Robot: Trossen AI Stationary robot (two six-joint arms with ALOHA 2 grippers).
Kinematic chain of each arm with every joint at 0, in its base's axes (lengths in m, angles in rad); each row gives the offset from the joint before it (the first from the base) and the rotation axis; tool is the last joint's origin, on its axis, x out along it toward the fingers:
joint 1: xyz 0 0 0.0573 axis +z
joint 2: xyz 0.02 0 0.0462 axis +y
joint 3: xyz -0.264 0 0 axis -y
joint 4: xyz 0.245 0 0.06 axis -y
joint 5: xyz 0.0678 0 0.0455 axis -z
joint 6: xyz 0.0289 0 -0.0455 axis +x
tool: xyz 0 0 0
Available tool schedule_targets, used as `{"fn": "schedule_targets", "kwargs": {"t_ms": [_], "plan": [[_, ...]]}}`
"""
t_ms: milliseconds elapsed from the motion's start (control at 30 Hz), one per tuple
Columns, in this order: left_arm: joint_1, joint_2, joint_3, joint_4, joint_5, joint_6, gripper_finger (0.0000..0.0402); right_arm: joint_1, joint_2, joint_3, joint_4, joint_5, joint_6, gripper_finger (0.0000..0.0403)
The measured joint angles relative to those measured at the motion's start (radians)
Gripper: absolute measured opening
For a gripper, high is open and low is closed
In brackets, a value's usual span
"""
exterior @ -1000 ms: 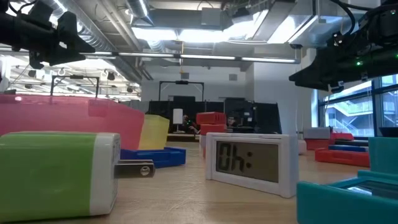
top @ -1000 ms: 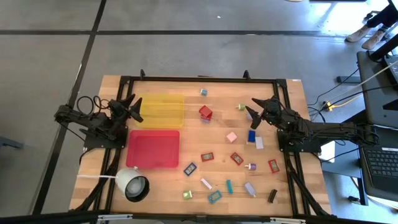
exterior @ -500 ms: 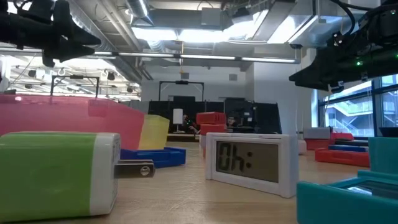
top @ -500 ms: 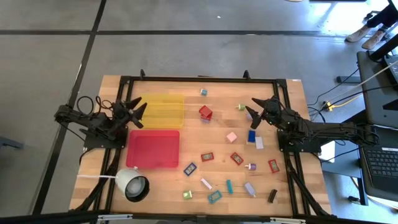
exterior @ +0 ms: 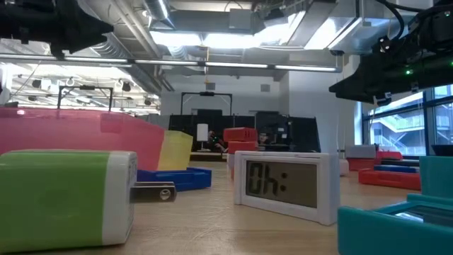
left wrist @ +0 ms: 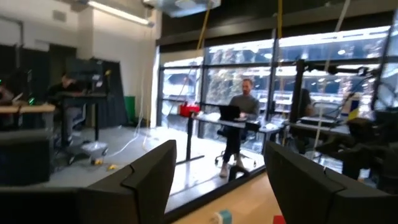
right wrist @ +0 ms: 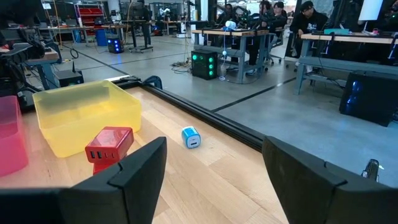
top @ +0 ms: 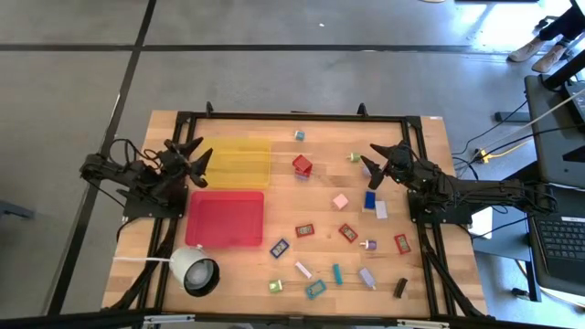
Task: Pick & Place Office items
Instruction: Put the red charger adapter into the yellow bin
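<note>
Wooden bench [top: 320, 132] on a grey concrete floor — office items [top: 340, 245] lie scattered across its middle and right, beside the yellow tray [top: 239, 161] and red tray [top: 225, 217]. A workshop behind, with people seated at desks. Left hand [top: 194, 155] hovers at the yellow tray's left edge, fingers apart and empty — it has risen and spread wider than a second ago. Right hand [top: 373, 163] hangs open by the red block [top: 303, 165], unmoved.

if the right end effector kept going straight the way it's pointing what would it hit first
Probably the small blue piece. The right end effector, open and empty, points across the table toward it, with the yellow tray off to the left. The red block sits off to one side. Depth is hard to judge, so it might pass above them.
</note>
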Motion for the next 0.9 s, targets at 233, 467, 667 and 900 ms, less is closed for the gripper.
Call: {"fn": "schedule_targets", "kwargs": {"t_ms": [233, 467, 667, 900], "plan": [[0.051, 0.103, 0.016, 0.065, 0.072, 0.013, 0.0269, 0.0, 0.0, 0.0, 0.0, 0.0, 0.0, 0.0269], [0.198, 0.333, 0.152, 0.07, 0.125, 0.015, 0.0281, 0.0, 0.0, 0.0, 0.0, 0.0, 0.0, 0.0269], [0.327, 0.601, 0.276, 0.064, 0.151, -0.096, 0.0281, 0.0, 0.0, 0.0, 0.0, 0.0, -0.007, 0.0269], [0.437, 0.899, 0.416, -0.015, 0.246, -0.139, 0.0281, 0.0, 0.0, 0.0, 0.0, 0.0, -0.062, 0.0269]]}}
